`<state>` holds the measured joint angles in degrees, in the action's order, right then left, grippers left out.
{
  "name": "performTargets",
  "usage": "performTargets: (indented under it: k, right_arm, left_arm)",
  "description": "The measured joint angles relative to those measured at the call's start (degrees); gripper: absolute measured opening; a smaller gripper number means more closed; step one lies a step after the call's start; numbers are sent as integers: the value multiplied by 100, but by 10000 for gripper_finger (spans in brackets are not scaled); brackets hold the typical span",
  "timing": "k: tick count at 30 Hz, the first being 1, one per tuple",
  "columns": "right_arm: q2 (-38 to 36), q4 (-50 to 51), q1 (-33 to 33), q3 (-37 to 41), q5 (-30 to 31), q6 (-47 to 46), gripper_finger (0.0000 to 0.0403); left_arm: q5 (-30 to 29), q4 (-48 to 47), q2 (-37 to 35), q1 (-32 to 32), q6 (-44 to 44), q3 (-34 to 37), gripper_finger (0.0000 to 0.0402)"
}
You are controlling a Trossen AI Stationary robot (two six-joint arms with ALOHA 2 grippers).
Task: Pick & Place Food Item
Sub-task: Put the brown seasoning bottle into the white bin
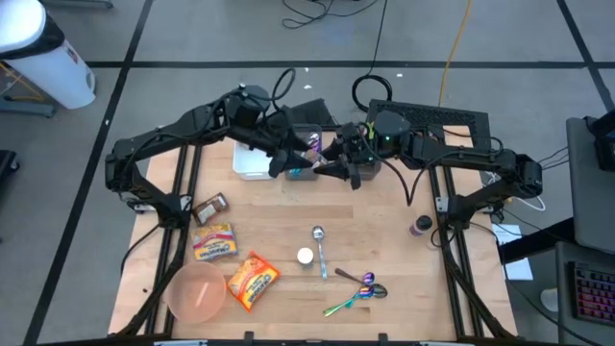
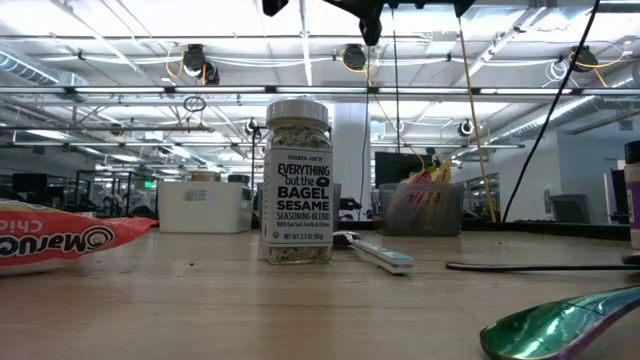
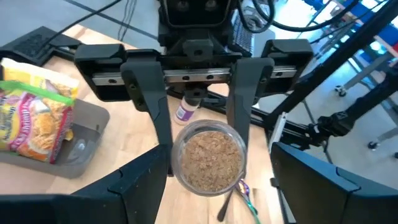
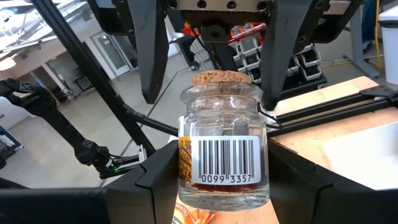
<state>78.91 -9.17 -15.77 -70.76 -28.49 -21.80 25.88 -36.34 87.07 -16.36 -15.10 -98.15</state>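
Jar with a cork lid (image 4: 224, 149) is tipped well over and raised over the back middle of the wooden table (image 1: 384, 240). The right gripper (image 4: 224, 183) clamps its glass body between both fingers. Just past it, facing the other way, the left gripper (image 3: 217, 186) is spread wide, with a finger on each side of the lid and neither touching. Farther off, a grey tray (image 3: 87, 134) holds a yellow food packet (image 3: 34, 118).

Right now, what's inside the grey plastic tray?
A yellow crinkly snack bag lies in the grey plastic tray. Whatever is beneath the bag is covered.
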Motion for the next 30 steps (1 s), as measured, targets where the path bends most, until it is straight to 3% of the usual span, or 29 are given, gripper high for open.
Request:
performTargets:
  k: [9, 19, 30]
  right_arm:
    - [0, -2, 0, 0, -3, 0, 187]
    - [-13, 58, 0, 9, -18, -24, 187]
    - [-9, 80, 0, 9, -5, -22, 187]
  left_arm:
    - [-43, -57, 78, 6, 79, 1, 288]
    - [171, 41, 295, 7, 54, 7, 239]
    - [360, 19, 295, -55, 145, 7, 231]
